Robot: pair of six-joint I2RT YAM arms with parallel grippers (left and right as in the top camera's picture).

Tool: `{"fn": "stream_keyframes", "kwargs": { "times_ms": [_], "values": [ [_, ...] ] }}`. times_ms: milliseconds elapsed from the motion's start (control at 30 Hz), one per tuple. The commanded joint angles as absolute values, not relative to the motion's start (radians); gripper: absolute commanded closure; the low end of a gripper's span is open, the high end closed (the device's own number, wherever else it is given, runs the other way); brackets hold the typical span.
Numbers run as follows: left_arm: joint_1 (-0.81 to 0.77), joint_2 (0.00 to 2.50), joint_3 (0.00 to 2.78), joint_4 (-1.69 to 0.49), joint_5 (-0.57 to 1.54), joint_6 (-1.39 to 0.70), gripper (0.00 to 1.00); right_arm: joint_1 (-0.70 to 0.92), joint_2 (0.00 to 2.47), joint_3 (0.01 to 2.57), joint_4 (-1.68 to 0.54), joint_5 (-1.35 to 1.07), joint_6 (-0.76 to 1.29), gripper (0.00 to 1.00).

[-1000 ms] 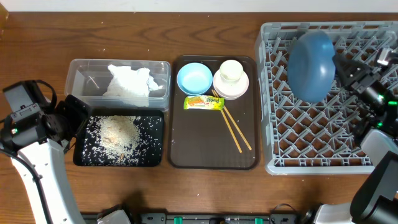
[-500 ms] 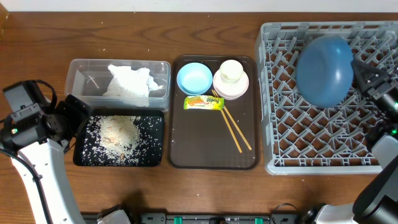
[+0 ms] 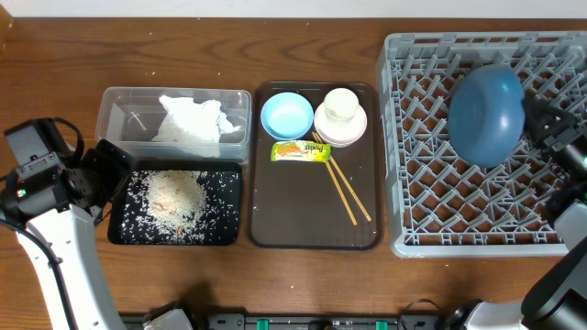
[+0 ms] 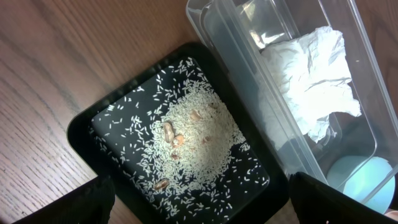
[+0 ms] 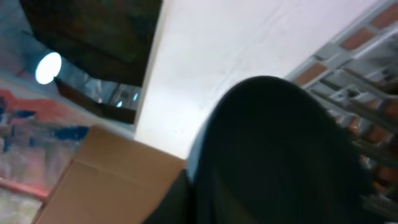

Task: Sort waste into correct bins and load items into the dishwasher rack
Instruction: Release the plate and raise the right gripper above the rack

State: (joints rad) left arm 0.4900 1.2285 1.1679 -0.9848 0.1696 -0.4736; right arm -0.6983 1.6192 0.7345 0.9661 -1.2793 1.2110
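Note:
The dark-blue bowl (image 3: 486,110) stands tilted on edge among the pegs of the grey dishwasher rack (image 3: 431,211). My right gripper (image 3: 539,124) is at its right rim. In the right wrist view the bowl (image 5: 280,155) fills the lower right of the frame as a dark shape and hides the jaws. My left gripper (image 3: 115,170) hangs open over the left end of the black tray (image 3: 229,229), which holds loose rice (image 4: 193,134). The clear tub (image 3: 119,105) holds the crumpled napkin (image 3: 193,119). The snack wrapper (image 3: 300,151) and chopsticks (image 3: 347,194) lie on the brown tray.
The brown serving tray (image 3: 312,229) also carries a light-blue bowl (image 3: 286,115) and a white bowl (image 3: 341,128) with a cream cup (image 3: 340,104) in it. The rack fills the table's right side. Bare wood lies along the front edge.
My right gripper has carried the bowl to the right and lower into the rack. The left arm and everything on the trays have stayed still.

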Motion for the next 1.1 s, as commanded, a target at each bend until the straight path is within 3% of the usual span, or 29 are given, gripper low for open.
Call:
{"fn": "stream_keyframes", "kwargs": {
  "times_ms": [0, 133, 200, 867, 1067],
  "values": [
    [0.494, 1.229, 1.186, -0.987, 0.164, -0.468, 0.08, -0.737, 1.621, 0.731, 0.937, -1.271, 1.093, 0.76],
    [0.495, 1.229, 1.186, -0.987, 0.164, -0.468, 0.08, -0.782, 1.621, 0.731, 0.937, -1.271, 1.095, 0.31],
    [0.494, 1.229, 1.186, -0.987, 0.164, -0.468, 0.08, -0.794, 1.621, 0.731, 0.938, -1.271, 1.095, 0.01],
    [0.494, 1.229, 1.186, -0.987, 0.164, -0.468, 0.08, -0.739, 1.621, 0.814, 0.959, -1.196, 1.11, 0.01],
    [0.495, 1.229, 1.186, -0.987, 0.164, -0.468, 0.08, -0.611, 1.621, 1.018, 0.762, -1.201, 1.065, 0.01]
  ]
}}
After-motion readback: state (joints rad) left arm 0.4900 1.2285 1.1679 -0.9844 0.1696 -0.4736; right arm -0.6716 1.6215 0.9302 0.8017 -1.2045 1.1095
